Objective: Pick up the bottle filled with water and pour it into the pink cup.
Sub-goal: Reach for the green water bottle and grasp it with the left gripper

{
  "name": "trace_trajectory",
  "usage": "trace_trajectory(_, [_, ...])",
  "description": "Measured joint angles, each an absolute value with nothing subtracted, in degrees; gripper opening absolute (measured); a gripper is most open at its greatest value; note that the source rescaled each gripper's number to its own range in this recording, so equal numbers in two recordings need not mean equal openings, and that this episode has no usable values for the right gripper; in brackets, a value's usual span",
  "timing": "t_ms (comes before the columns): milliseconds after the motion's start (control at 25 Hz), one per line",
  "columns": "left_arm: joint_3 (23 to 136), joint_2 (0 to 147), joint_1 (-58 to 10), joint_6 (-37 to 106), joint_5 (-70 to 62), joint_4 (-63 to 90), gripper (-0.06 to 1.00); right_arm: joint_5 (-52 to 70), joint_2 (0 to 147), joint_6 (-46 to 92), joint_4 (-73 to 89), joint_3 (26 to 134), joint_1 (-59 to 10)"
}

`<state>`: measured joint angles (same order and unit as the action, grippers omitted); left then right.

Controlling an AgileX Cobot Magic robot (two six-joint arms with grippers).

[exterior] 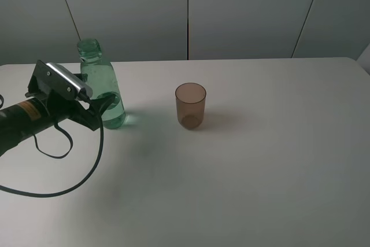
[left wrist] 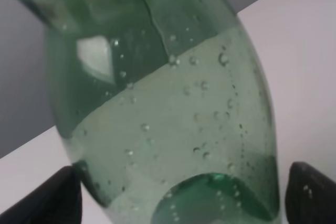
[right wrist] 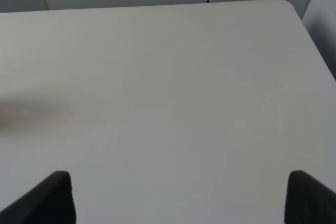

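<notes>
now the spread left tool (exterior: pixel 108 107) straddles the bottle (exterior: pixel 101 85) near the surface's (exterior: pixel 260 189) far left corner, so close squarely on its lower body, keeping it upright.

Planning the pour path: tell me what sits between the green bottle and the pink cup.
Nothing: the exterior high view shows only bare white tabletop between the translucent green plastic bottle and the brownish-pink plastic tumbler.

place: lab-like test bench | cues: bare white table (exterior: pixel 260 189), plain grey wall panels (exterior: pixel 243 10)

Yellow arm label (exterior: pixel 26 109), apparently unreadable.
</notes>
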<state>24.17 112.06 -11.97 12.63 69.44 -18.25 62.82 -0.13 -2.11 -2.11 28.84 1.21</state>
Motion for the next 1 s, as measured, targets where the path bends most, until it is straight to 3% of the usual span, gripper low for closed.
trace_trajectory(1000, [31.4, 120.3, -14.1, 11.1, 69.5, -17.8, 0.99, 62.8, -0.1, -2.1, -2.2, 28.8, 1.2])
